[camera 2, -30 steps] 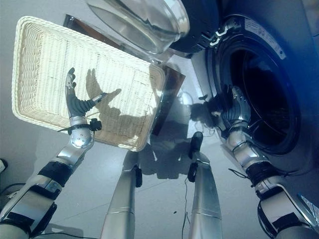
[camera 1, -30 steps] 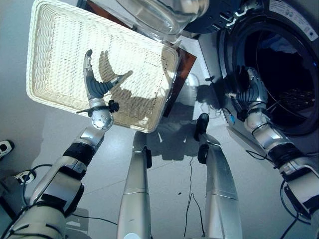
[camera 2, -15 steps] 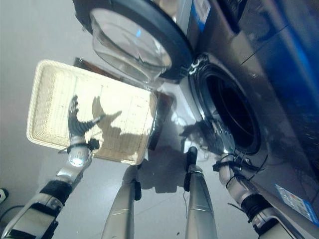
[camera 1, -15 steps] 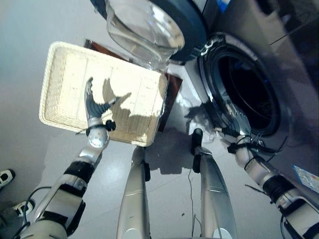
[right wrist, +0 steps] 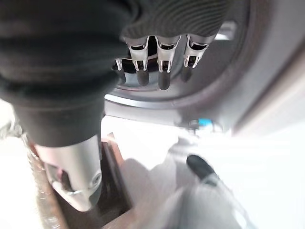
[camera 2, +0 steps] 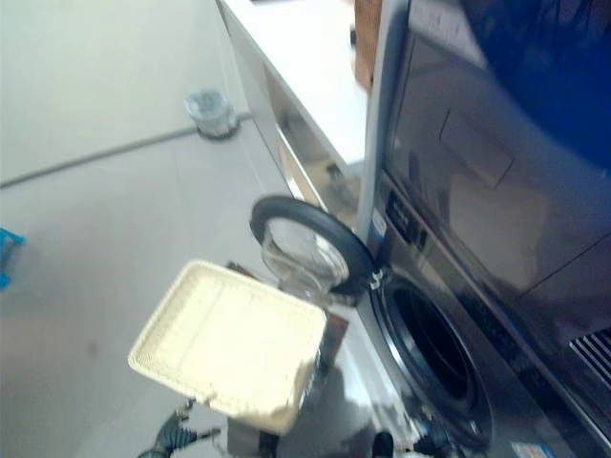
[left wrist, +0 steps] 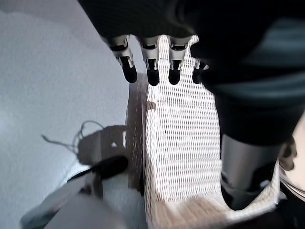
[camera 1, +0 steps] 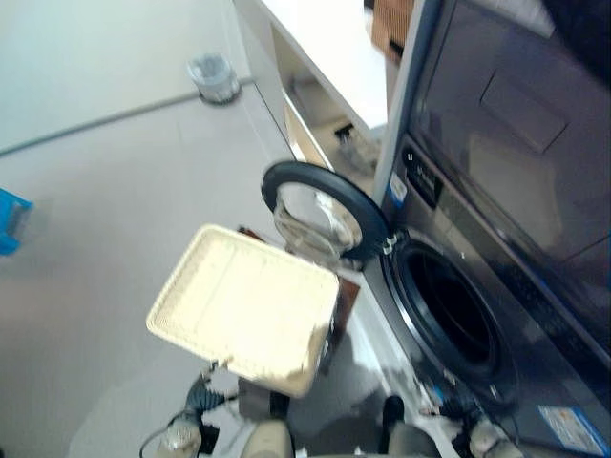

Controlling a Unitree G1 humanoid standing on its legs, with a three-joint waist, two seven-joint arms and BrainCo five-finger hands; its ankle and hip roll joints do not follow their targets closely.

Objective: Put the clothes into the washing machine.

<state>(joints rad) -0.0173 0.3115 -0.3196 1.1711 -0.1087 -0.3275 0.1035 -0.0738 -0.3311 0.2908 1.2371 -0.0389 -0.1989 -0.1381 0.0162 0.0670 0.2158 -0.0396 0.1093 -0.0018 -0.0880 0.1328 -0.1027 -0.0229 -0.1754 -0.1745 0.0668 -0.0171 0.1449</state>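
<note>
Basket [camera 1: 243,307] long axis toward washing machine [camera 1: 458,315]

Beyond the laundry corner
A small round container [camera 1: 212,76] sits on the floor, beside a white counter [camera 1: 329,48]; a blue object [camera 1: 11,219] lies well apart.

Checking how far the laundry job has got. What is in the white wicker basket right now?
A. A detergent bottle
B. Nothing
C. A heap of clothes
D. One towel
B: the white wicker basket shows a bare woven bottom beside the open washing machine door.

drum mouth [camera 1: 456,310] open — door [camera 1: 327,210] swung aside | basket [camera 1: 246,307] just beside
</note>
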